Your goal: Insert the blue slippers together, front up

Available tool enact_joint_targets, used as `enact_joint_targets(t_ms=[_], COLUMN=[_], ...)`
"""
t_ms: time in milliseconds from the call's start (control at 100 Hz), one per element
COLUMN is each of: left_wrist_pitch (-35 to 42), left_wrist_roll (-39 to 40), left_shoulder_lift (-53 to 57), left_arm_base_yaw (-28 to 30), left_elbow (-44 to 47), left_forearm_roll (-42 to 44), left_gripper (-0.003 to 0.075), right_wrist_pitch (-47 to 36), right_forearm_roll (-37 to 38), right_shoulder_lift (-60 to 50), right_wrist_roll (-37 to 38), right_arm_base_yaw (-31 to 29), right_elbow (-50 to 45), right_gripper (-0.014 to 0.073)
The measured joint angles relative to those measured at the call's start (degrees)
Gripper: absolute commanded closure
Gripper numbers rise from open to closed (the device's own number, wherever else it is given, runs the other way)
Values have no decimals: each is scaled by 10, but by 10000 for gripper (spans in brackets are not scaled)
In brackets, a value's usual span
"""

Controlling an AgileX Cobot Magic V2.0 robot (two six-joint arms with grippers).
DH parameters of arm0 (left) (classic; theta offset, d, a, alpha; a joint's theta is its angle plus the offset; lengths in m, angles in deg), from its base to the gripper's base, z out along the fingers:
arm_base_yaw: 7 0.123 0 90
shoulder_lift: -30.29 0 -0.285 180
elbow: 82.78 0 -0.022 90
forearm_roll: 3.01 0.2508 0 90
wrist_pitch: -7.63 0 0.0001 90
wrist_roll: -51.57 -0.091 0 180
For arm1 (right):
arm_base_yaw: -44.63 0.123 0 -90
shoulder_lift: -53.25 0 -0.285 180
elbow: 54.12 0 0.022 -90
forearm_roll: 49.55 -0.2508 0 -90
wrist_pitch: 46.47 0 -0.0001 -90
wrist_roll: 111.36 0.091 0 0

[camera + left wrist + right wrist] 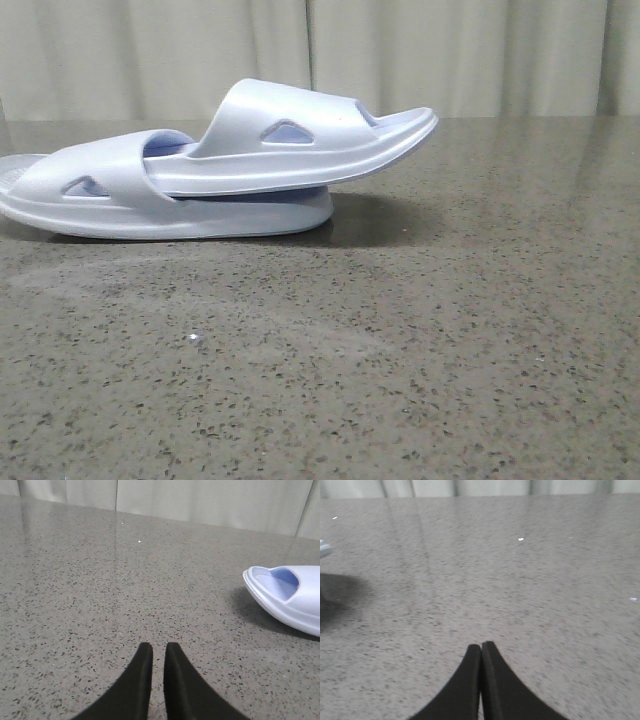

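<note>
Two pale blue slippers lie nested at the left of the table in the front view. The lower slipper (120, 205) lies flat. The upper slipper (300, 140) is pushed under the lower one's strap, and its front end tilts up to the right. One slipper end (287, 597) shows in the left wrist view, well away from my left gripper (158, 647), which is empty with only a narrow slit between its fingers. My right gripper (481, 645) is shut and empty over bare table; a slipper tip (324, 547) shows at that view's edge. Neither gripper shows in the front view.
The speckled grey stone table (400, 350) stretches in front of and to the right of the slippers. A pale curtain (450, 50) hangs behind its far edge.
</note>
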Motion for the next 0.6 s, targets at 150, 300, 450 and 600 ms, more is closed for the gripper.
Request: enact_joint_targets(t_ms=[150, 300, 450, 600], left_wrist_pitch=[0, 0, 0, 0], left_wrist_roll=[0, 0, 0, 0], left_shoulder_lift=[0, 0, 0, 0], left_arm_base_yaw=[0, 0, 0, 0], left_elbow=[0, 0, 0, 0], left_forearm_roll=[0, 0, -1, -1], left_gripper=[705, 705, 705, 705], right_wrist_pitch=[-5, 19, 67, 67], right_forearm_roll=[21, 43, 54, 57], right_shoulder_lift=[-75, -159, -230, -246], right_wrist_roll=[13, 17, 17, 18], right_arm_base_yaw=[-44, -65, -77, -82], right_elbow=[-57, -91, -91, -91], right_gripper=[673, 673, 673, 673])
